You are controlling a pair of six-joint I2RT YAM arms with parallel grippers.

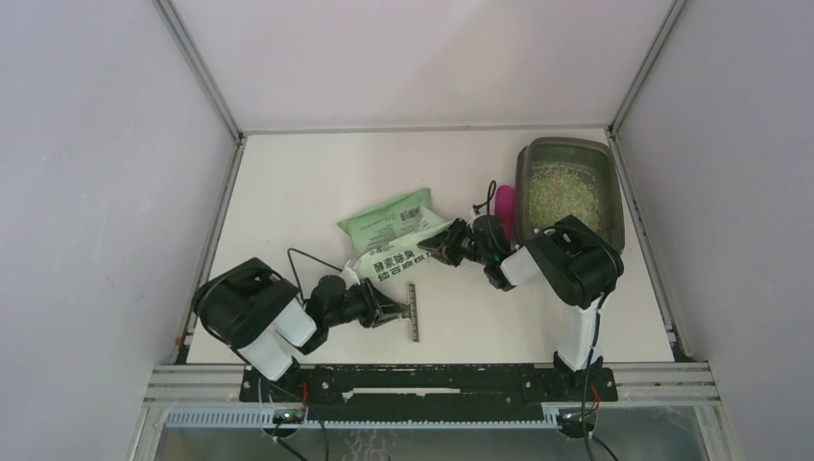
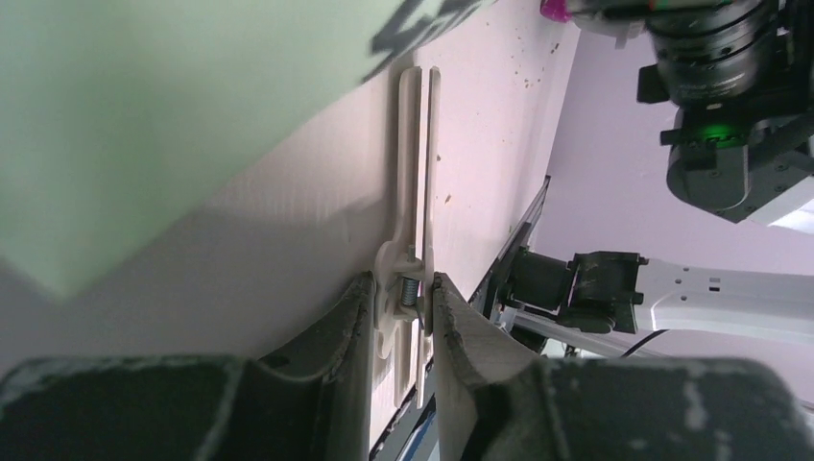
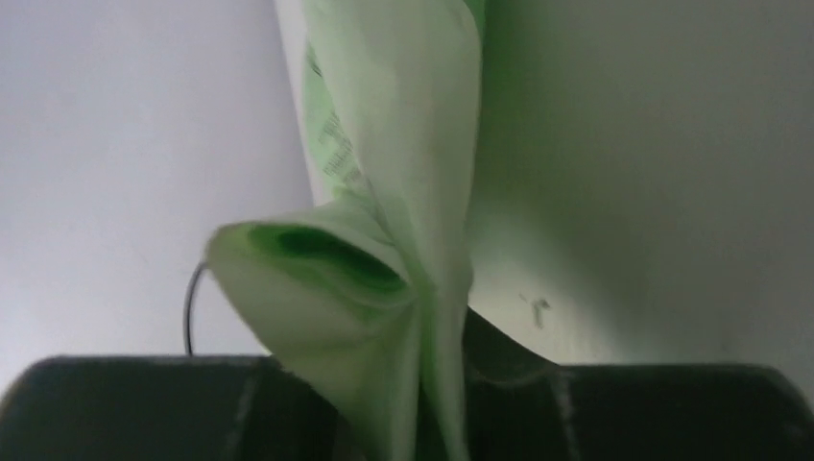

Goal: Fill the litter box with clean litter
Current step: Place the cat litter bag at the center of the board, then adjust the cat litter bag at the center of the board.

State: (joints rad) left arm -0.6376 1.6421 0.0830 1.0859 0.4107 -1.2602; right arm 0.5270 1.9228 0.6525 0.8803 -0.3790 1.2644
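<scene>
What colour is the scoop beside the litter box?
Magenta. The scoop shows best in the top external view.

Pale clean litter (image 1: 564,197) inside the litter box (image 1: 566,144)

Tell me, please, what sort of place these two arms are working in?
Most likely a robotics lab test cell: a white tabletop boxed in by plain pale panels, an aluminium mounting rail along the near edge, and a staged prop, the dark translucent rectangular plastic litter tray.
</scene>
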